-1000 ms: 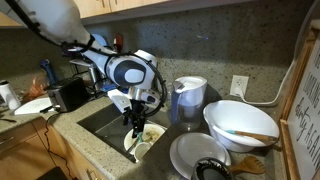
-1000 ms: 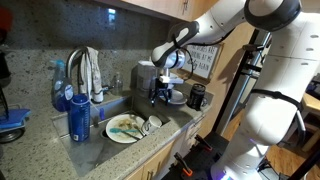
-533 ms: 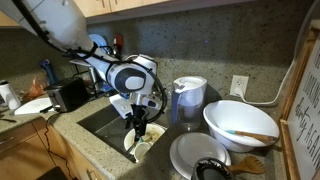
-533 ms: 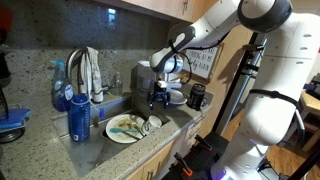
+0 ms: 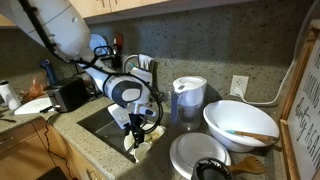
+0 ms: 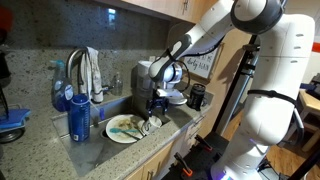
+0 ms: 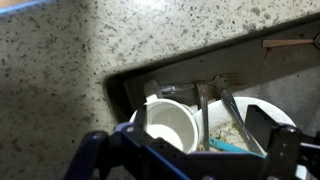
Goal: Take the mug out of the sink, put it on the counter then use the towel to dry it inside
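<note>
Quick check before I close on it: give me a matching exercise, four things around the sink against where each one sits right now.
Things:
1. mug
2. towel
3. large white bowl
4. plate

Places:
A. draped over the faucet
B. in the sink, directly below the gripper
C. on the counter, wooden spoon inside
D. flat in the sink, utensils lying on it

Pairs: 1-B, 2-A, 3-C, 4-D
</note>
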